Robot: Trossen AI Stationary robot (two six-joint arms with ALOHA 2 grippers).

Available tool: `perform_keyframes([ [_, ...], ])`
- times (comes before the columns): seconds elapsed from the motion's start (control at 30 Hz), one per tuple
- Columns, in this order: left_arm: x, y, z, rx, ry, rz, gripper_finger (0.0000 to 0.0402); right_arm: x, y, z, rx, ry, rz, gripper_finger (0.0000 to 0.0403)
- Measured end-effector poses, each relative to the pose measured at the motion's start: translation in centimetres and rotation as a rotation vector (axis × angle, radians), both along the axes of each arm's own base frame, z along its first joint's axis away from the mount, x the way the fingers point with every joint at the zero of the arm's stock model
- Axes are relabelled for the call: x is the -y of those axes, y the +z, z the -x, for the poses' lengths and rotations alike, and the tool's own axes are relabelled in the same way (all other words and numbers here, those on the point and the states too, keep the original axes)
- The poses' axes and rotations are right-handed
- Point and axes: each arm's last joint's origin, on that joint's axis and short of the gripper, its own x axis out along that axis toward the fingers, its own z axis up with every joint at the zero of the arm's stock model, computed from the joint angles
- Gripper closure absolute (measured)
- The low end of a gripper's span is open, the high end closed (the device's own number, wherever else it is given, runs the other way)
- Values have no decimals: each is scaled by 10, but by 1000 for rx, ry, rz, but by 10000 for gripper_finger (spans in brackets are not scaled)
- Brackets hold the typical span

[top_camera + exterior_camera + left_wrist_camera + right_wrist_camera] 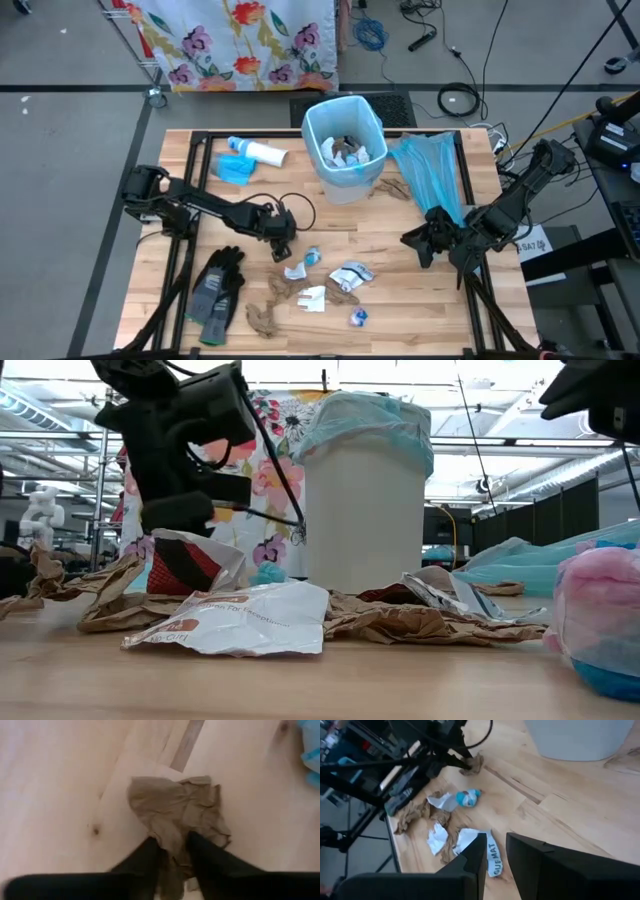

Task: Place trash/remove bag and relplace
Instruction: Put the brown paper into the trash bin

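Observation:
My left gripper (pixel 283 243) is low over the middle of the table, left of the scattered trash, and closing on a crumpled brown paper wad (pixel 175 815). More trash lies on the wood toward the near edge: white scraps (pixel 300 272), a wrapper (pixel 352 274), brown wads (pixel 265 315) and a blue-and-white bit (pixel 358 318). The white bin (pixel 345 150), lined with a light blue bag, stands at the far middle with trash inside. My right gripper (pixel 420 238) hovers right of the trash, empty, with its fingers (pixel 470 860) a little apart. My left gripper is closing its two fingers around the brown wad, on the wad's edge nearest the wrist (pixel 172 847). The fingers come from the table's left and slant down. The rest of the wad spreads out past the fingertips. Whether it is clear of the wood, I cannot tell.
A spare light blue bag (pixel 430 170) lies right of the bin. Dark grey gloves (pixel 215 290) lie near the front left. A white tube-shaped bottle (pixel 262 153) and a blue packet lie at the far left. Bare wood shows at the front right.

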Motion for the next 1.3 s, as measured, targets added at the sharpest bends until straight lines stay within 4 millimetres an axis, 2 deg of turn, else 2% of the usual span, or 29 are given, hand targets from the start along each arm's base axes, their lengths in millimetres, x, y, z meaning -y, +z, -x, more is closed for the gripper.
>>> perform_keyframes([
  [0.07, 0, 5, 1, 2, -6, 20, 369, -1, 1, -1, 10, 0, -9, 339],
  [0.1, 1, 9, 1, 9, 0, 29, 384, -1, 1, -1, 17, 0, -15, 339],
  [0.2, 1, 29, 4, 45, 14, 42, 393, -2, 2, -2, 25, 0, -22, 339],
  [0.27, 1, 53, 1, 125, 14, 46, 397, -2, 2, -2, 27, 0, -24, 339],
  [0.33, -1, 76, 9, 138, 18, 15, 397, -1, 2, -2, 24, 2, -17, 339],
  [0.53, -12, 167, 21, 365, -19, -105, 399, -1, 2, -2, 22, 19, 3, 339],
  [0.67, -29, 225, 27, 537, -7, -160, 400, -1, 2, -2, 17, 22, 13, 339],
  [0.83, -57, 281, 26, 705, 9, -279, 400, -1, 2, -2, 8, 43, 47, 339],
  [1.0, -86, 307, 7, 744, -9, -343, 401, 0, 1, -2, 6, 38, 57, 339],
  [1.17, -113, 316, -19, 757, 6, -389, 389, 4, 1, -5, 7, 13, 60, 339],
  [1.3, -128, 314, -41, 769, -13, -361, 355, 6, 1, -6, 6, -6, 59, 339],
])
